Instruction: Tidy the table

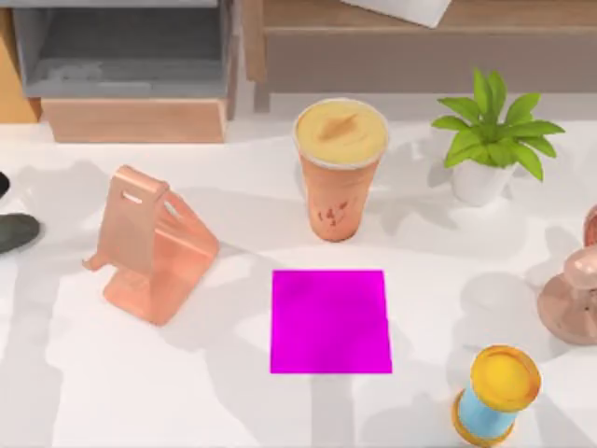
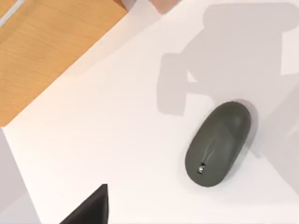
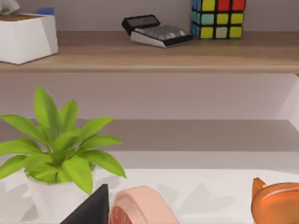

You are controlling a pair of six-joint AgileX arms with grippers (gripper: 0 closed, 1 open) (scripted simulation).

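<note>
Tabletop spreads white under everything I see from above. At its middle lies a magenta mat, with an orange drink cup behind it and a copper phone stand toward the left edge. A potted plant sits near the back right, a blue spool at the front right corner. My left wrist camera looks down on a dark mouse by the left edge. Whether either gripper is open, I cannot tell.
</note>
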